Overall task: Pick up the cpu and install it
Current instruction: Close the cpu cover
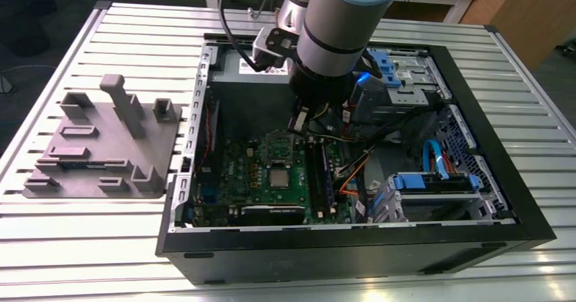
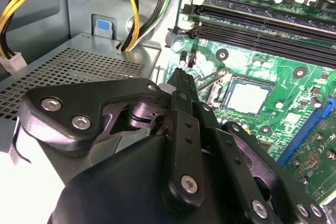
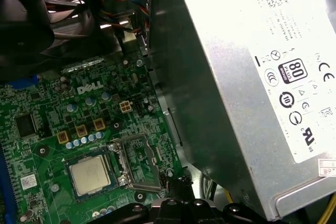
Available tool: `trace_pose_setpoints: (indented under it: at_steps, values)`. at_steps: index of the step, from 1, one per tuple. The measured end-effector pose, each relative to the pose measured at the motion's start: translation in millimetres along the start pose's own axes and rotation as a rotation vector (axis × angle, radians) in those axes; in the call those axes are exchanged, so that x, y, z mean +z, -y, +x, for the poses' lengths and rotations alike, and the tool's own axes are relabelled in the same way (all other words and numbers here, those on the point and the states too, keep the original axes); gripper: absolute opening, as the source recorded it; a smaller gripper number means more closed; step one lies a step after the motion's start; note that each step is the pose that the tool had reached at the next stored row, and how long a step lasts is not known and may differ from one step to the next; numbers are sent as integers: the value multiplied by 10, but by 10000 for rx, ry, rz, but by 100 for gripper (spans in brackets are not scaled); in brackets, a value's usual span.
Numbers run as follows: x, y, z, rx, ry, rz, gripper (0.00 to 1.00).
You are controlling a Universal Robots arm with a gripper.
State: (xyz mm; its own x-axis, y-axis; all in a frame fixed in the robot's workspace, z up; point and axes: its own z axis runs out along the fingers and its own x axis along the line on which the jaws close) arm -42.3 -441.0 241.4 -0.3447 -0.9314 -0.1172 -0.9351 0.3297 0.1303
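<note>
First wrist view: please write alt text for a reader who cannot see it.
A small square silver-topped cpu sits in its socket on the green motherboard, with the metal retention frame open beside it. A large grey power supply box with a white label stands alongside.

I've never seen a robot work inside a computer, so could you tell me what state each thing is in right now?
cpu: lying flat in its socket on the green board, not held.
gripper: fingers closed together, holding nothing, above the board beside the socket.
socket bracket: swung open, beside the chip.
computer case: lying on its side, side panel off.
grey fixture plate: on the table at the exterior view's left, outside the case.
</note>
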Motion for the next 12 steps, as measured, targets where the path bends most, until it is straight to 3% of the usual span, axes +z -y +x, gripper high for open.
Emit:
trace_pose_setpoints:
  at_steps: [12]
  values:
    - [-13,-7,0,-74,-9,-9,10]
